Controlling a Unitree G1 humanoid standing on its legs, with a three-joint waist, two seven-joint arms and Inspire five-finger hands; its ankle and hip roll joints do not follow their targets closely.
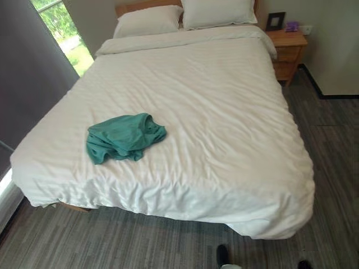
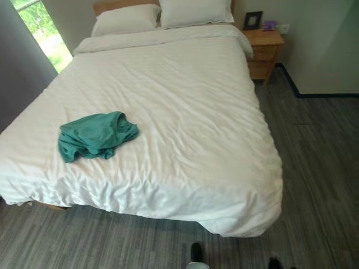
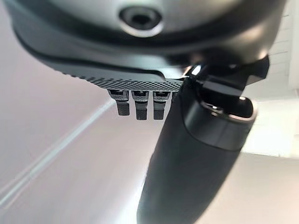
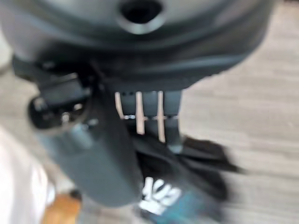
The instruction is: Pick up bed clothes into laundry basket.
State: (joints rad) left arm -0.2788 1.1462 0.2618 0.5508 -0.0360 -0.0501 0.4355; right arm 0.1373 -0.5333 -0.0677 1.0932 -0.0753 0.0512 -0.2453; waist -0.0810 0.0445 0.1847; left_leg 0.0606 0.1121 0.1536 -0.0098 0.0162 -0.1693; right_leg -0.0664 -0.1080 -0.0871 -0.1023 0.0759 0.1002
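Task barely begun: green garment point(image 1: 124, 137) lies crumpled on bed point(image 1: 224, 112) at 8 o'clock (untouched). Left robot hand point(image 3: 187, 154) and right robot hand point(image 4: 93, 154) apparently relaxed, empty.

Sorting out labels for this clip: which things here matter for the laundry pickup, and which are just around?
Job: green garment crumpled on the bed; left hand; right hand.
Just around: two pillows, nightstand, picture frame.

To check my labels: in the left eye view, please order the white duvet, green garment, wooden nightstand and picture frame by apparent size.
1. white duvet
2. green garment
3. wooden nightstand, though it stands farther from the camera, so its true size against the garment is unsure
4. picture frame
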